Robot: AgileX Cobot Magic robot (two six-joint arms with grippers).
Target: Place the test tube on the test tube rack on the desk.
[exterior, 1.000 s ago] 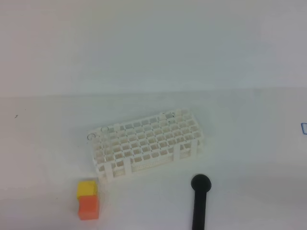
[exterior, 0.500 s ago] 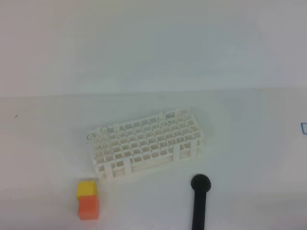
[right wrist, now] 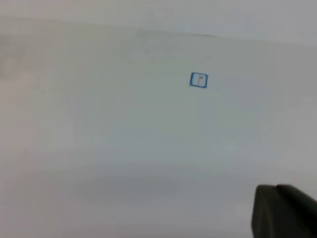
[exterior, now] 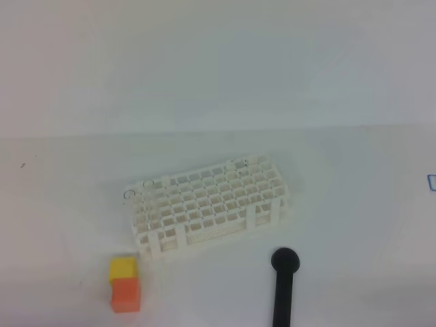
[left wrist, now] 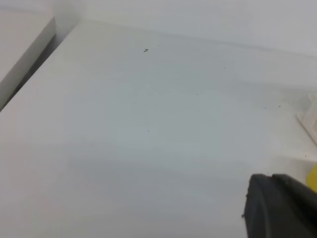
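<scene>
Standing white lattice test tube rack (exterior: 208, 204) on smooth desk (exterior: 354, 204), both arms' jaws closed, empty.

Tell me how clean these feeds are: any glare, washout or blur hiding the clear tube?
High view: flat bright light, white rack barely separates from the white desk; no tube discernible. Left wrist view: soft, dark blurred left gripper at the corner. Right wrist view: hazy, only a blue square mark reads clearly.
</scene>
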